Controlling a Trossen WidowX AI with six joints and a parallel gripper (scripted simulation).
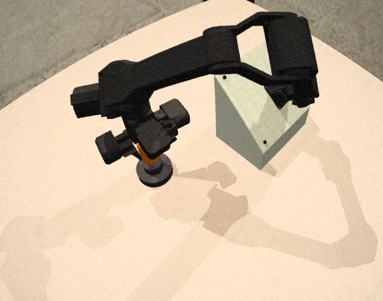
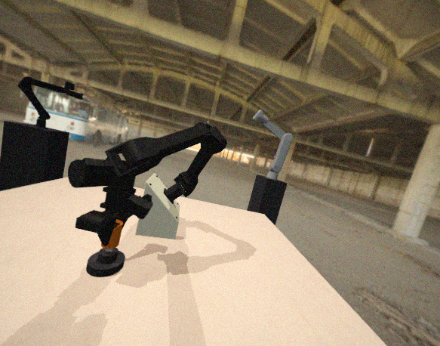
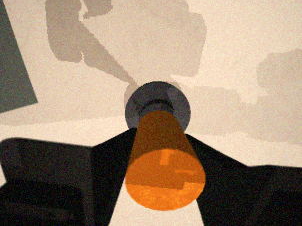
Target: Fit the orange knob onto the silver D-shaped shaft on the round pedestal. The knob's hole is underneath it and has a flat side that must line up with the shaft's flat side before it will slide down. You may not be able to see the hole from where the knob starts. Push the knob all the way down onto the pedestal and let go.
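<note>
My gripper [image 1: 145, 152] [image 2: 112, 234] [image 3: 159, 135] is shut on the orange knob [image 1: 148, 160] [image 2: 115, 234] [image 3: 162, 158], a tall orange cylinder held upright. The knob hangs directly over the dark round pedestal [image 1: 155, 175] [image 2: 104, 264] [image 3: 181, 105] near the middle of the table. The knob's lower end sits at the top of the hub on the pedestal. The silver shaft is hidden under the knob. In the wrist view the knob covers the pedestal's centre, and I cannot see the knob's hole.
A pale green wedge-shaped block [image 1: 253, 112] [image 2: 159, 211] [image 3: 12, 73] stands behind the pedestal and carries the arm's base. The beige table [image 1: 89, 246] [image 2: 235, 302] drops off at its edges. Black boxes with other arms stand beyond the table.
</note>
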